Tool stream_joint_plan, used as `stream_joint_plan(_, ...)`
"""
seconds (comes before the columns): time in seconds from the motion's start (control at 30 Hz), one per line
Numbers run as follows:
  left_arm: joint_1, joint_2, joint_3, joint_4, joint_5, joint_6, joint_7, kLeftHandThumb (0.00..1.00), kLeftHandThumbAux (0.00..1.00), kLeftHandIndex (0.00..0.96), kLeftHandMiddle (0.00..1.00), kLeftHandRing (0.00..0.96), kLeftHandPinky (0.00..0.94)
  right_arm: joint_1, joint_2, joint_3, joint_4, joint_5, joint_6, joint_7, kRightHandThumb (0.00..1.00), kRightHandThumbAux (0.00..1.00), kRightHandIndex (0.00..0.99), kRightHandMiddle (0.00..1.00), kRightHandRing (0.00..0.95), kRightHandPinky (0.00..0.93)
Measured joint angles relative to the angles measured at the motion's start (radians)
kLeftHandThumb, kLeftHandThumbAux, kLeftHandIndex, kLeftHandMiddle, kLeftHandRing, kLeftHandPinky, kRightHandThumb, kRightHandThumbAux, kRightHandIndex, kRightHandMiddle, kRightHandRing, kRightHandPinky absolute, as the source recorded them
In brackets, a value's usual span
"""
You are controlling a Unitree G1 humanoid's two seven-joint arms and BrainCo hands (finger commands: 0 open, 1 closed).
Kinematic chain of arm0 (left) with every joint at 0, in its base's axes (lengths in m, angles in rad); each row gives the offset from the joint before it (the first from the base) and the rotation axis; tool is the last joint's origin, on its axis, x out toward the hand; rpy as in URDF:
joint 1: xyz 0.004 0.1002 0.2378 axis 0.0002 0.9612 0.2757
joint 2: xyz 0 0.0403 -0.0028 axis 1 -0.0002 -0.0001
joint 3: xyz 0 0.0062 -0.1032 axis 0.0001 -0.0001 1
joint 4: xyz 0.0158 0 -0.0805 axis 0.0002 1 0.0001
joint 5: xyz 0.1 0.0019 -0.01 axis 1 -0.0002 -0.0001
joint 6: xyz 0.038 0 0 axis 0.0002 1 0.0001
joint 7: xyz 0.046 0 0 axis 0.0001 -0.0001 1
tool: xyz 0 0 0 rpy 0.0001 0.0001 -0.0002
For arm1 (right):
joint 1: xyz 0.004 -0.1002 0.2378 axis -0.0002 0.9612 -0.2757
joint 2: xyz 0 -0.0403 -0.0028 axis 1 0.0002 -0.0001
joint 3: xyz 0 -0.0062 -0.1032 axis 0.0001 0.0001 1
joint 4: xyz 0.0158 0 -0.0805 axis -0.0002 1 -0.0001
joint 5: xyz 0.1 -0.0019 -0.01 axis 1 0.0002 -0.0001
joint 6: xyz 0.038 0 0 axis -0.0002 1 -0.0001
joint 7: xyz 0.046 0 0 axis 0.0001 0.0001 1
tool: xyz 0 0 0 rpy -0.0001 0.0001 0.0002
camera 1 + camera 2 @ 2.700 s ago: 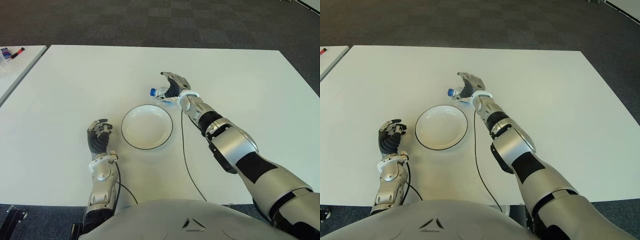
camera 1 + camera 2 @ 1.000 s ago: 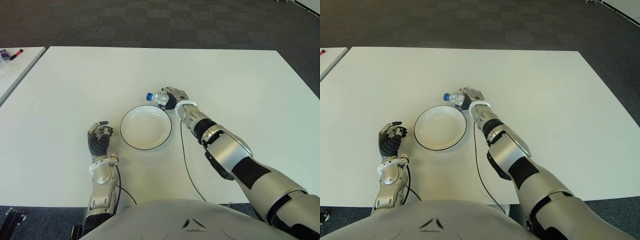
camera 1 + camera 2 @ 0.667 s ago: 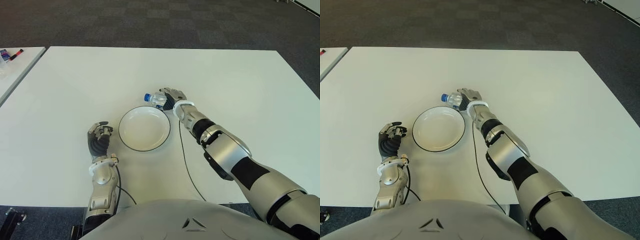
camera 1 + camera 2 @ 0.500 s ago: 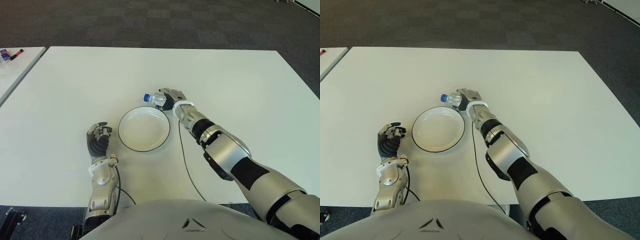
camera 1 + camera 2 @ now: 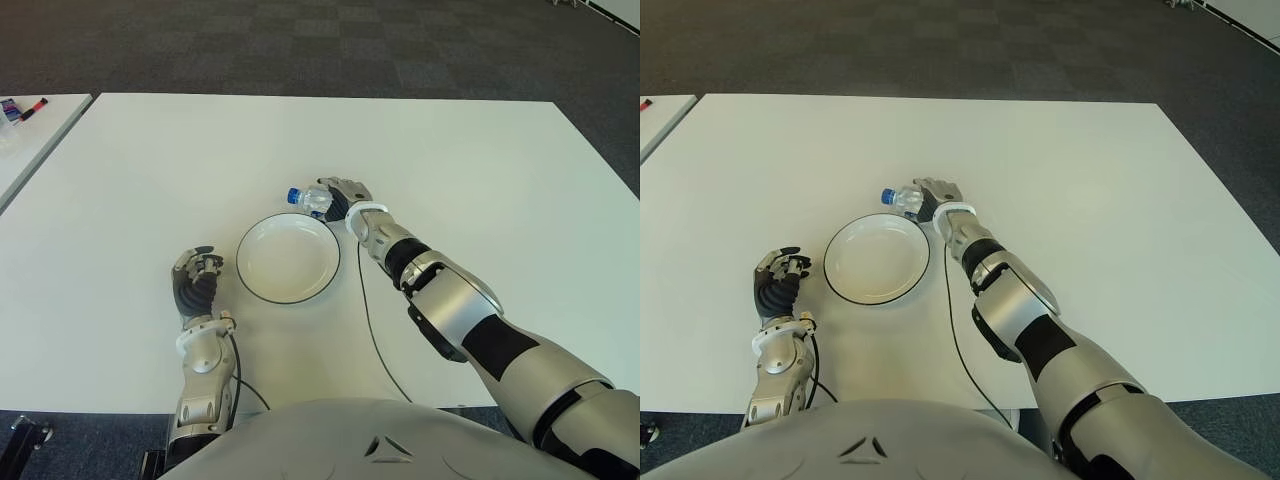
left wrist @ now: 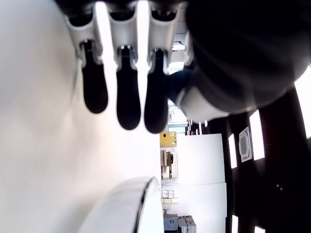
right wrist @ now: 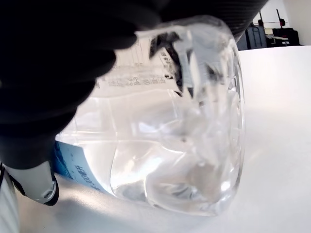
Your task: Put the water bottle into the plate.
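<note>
So the water bottle (image 5: 312,198) is on its side in the right hand (image 5: 345,197), whose fingers (image 7: 58,63) are still spread wide round the clear body, blue cap pointed away toward roughly 9 o'clock. It's just past the rim of the plate (image 5: 288,257) at about 1 o'clock, not over the dish yet. A sideways grip probably makes sense, since the bottle can be laid flat in the shallow plate instead of being balanced upright. Whether it's lifted clear of the white table (image 5: 480,170) can't be told for sure. The left hand (image 5: 197,283) is seen at the plate's 9 o'clock, fingers loosely curled with nothing held, kept out of the way. A short carry toward 7 o'clock is probably all that's needed.
</note>
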Motion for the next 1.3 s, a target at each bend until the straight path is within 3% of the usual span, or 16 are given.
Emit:
stream_joint_plan(0.4,0.0,-0.001,0.0,-0.005,-0.003,-0.001,0.002,0.69,0.722,0.427,0.565,0.554,0.525,0.011,-0.007,-0.001,-0.005,0.0,-0.034,-0.018,0.0,0.622,0.022,0.168,0.223,0.291)
stream_joint_plan(0.6,0.0,-0.001,0.002,-0.003,-0.009,-0.004,0.002,0.689,0.722,0.427,0.579,0.57,0.514,0.016,-0.008,0.0,-0.006,0.0,-0.052,-0.022,0.0,0.63,0.024,0.187,0.252,0.323)
stream_joint_plan(1.07,0.0,0.0,0.001,0.004,-0.008,-0.014,0.002,0.692,0.72,0.428,0.56,0.555,0.506,0.022,-0.008,0.003,-0.006,-0.001,-0.065,-0.03,0.035,0.638,0.028,0.181,0.255,0.328)
stream_joint_plan(1.3,0.0,0.0,0.0,0.006,-0.009,-0.025,0.002,0.698,0.718,0.429,0.568,0.565,0.502,0.023,-0.009,0.012,-0.007,-0.007,-0.065,-0.036,0.092,0.61,0.025,0.158,0.221,0.278)
